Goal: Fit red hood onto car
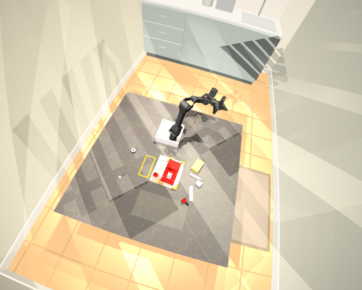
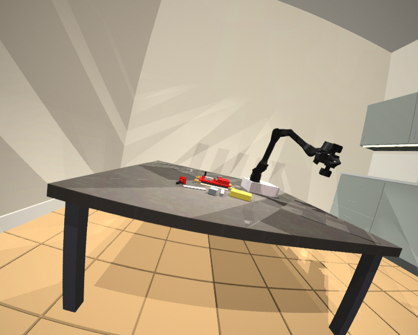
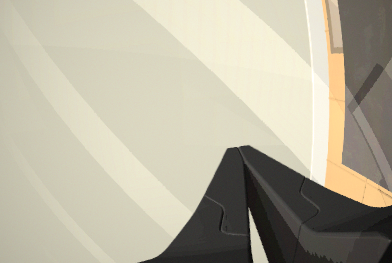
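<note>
1. The hood point(image 1: 171, 171) sits as a red shell on the car chassis in the white jig point(image 1: 161, 162), in front of the arm's white base block point(image 1: 169, 133); its fit on the pegs is too small to judge.
2. The gripper point(image 1: 222, 103) hangs in the air on the far side of the base block from the jig, well apart from the hood, past the table edge; its fingers are pressed together on nothing.
3. Beside the jig lie a yellow block point(image 1: 197, 164), white bars point(image 1: 191, 192), a small grey cube point(image 1: 198, 184) and a small red piece point(image 1: 184, 200).
4. The dark grey table point(image 2: 158, 209) stands on orange floor tiles point(image 2: 187, 288); grey-green cabinets point(image 1: 187, 34) stand beyond the base block.
</note>
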`<state>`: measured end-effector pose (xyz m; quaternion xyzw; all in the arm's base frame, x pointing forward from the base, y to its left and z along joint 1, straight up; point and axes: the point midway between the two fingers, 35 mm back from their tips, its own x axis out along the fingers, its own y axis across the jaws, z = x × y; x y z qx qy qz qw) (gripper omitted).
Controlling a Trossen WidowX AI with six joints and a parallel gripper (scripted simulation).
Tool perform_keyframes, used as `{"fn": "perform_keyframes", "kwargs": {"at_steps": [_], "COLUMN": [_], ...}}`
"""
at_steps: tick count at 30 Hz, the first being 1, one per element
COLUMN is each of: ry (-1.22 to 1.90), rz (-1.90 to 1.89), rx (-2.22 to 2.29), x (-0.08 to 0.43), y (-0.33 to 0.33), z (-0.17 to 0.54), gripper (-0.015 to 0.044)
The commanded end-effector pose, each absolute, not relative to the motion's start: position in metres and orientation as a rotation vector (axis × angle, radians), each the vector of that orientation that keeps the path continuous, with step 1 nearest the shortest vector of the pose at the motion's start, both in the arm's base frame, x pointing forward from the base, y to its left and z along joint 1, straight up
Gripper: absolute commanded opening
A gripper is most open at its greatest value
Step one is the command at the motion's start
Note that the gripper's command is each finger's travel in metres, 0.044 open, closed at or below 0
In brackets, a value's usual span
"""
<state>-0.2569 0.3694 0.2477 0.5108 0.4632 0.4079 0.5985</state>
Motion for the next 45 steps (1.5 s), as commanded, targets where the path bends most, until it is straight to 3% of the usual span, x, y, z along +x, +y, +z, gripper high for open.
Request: {"fn": "perform_keyframes", "kwargs": {"at_steps": [1,4,17,30,45], "ry": [1.071,1.021,0.889,0.89,0.992], "rz": [0.947,0.955,0.64,0.198,-0.438], "rx": [1.182,1.144,0.999,0.923,0.987], "x": [-0.256,-0.239,-0.065,0.111,0.246], "y": [0.37,0.378,0.434,0.398,0.257], "z": [0.248,0.251,0.209,0.158,0.104], "gripper": [0.0026,0.0105,0.044,0.044,0.044]}}
